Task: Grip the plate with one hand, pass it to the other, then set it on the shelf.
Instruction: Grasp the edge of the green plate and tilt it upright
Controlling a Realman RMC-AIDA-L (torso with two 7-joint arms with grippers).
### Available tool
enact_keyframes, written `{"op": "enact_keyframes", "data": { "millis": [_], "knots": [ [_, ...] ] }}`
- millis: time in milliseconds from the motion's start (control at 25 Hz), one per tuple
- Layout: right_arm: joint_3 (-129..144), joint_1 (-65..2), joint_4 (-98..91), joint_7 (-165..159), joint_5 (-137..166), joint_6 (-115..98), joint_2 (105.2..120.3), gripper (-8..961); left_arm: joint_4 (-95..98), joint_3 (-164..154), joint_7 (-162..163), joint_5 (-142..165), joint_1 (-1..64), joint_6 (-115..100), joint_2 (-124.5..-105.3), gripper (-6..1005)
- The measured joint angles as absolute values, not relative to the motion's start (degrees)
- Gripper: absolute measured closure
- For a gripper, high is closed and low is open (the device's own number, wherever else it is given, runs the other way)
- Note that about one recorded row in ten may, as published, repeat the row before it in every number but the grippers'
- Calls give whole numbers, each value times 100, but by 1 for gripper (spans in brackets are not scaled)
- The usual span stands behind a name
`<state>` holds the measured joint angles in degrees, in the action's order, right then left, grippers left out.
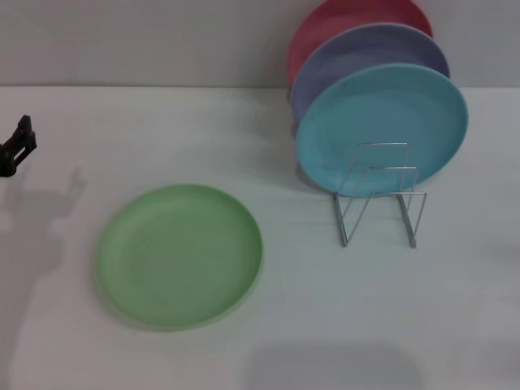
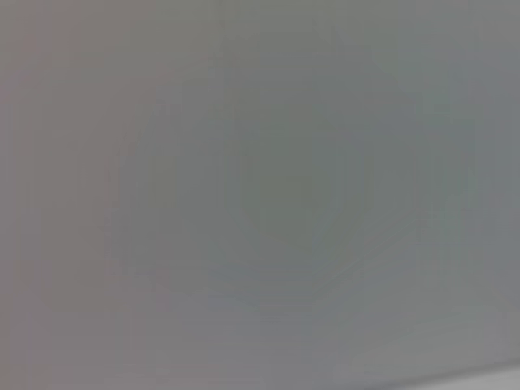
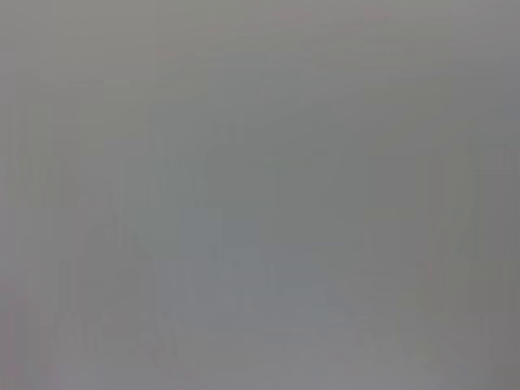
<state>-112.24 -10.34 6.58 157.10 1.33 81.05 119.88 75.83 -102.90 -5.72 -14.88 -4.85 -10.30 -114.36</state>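
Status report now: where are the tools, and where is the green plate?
Left tool at table's far left edge, away from plate. Right tool not in view. Green plate flat on table, untouched. Rack front slots free.

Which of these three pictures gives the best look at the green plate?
The head view: the green plate lies flat and whole on the white table, left of the wire rack. Both wrist views show only blank grey, no plate.

The plate (image 1: 179, 256) lies flat on the table (image 1: 455, 309), left of and nearer than the shelf (image 1: 378, 195), where three plates (image 1: 382, 134) stand upright.
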Motion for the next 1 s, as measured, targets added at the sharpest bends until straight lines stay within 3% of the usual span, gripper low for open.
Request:
{"op": "enact_keyframes", "data": {
  "millis": [120,240,400,480,520,1000],
  "knots": [
    [-11223,-1056,638,15702,145,8105,11988,127,9115,-10204,-548,-1759,-404,1367,-11371,138],
    [-11223,-1068,633,15687,150,8082,11988,127,9500,-10085,-621,-1896,-258,2321,-11396,138],
    [-11223,-1072,621,15672,151,8068,11988,127,9936,-9414,-1071,-2132,389,4734,-11756,138],
    [-11223,-1072,602,15668,154,8060,11988,127,9936,-9414,-1071,-2132,389,4734,-11756,138],
    [-11223,-1067,585,15663,156,8057,11988,127,9631,-9238,-1167,-2221,855,5711,-11815,138],
    [-11224,-1056,571,15662,158,8057,11988,128,9190,-9255,-1169,-2340,989,5898,-11837,139]
  ]
}}
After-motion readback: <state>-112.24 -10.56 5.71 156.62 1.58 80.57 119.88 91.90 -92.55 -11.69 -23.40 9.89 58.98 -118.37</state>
